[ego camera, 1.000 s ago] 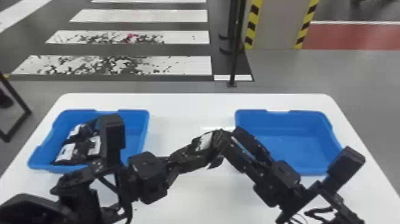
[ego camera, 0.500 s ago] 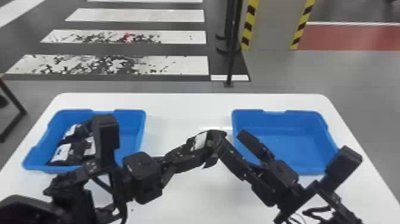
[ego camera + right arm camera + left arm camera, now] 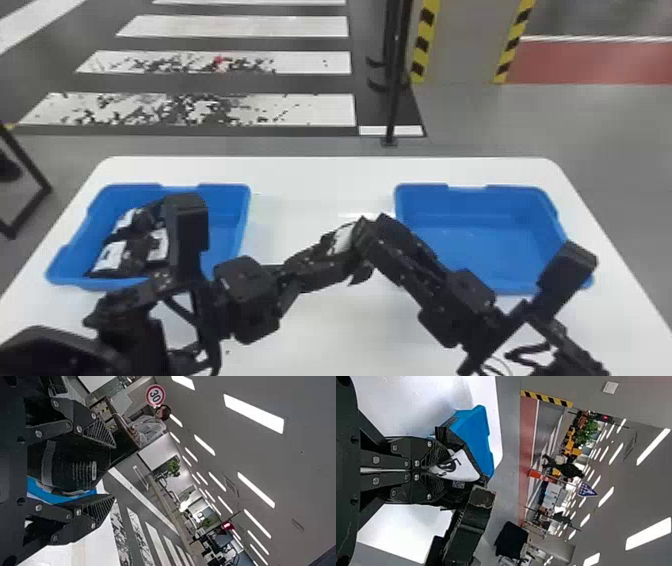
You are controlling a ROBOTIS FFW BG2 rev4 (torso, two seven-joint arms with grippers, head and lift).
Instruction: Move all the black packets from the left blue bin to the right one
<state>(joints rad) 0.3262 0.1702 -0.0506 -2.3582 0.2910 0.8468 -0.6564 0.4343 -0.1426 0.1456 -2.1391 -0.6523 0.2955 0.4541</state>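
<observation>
Black packets (image 3: 111, 256) with white labels, at least three of them, lie bunched in the left part of the left blue bin (image 3: 134, 189), at the left of the white worktop (image 3: 305, 192). The leftmost leans from the near left toward the far right, label up; the left arm's black block (image 3: 187, 230) hides some of the bunch from me.

Coming in over the worktop, the left hand (image 3: 327, 262) is pinching one more packet (image 3: 343, 240) above the middle, between the two bins. This one's held tilted, its white label running from near left up to far right and its free end pointing over toward the other arm. I can't make out the whole outline, so I couldn't swear to its long axis. The left wrist view shows the label side beyond the fingertips; the right wrist view shows a dark side with fine print and a grey band across it, nearer the right palm.

Next along, the right hand (image 3: 372, 237) is closing its partly open fingers, one on either side of that packet. Farthest right sits the right blue bin (image 3: 490, 255), with the right arm passing over its near-left corner.
</observation>
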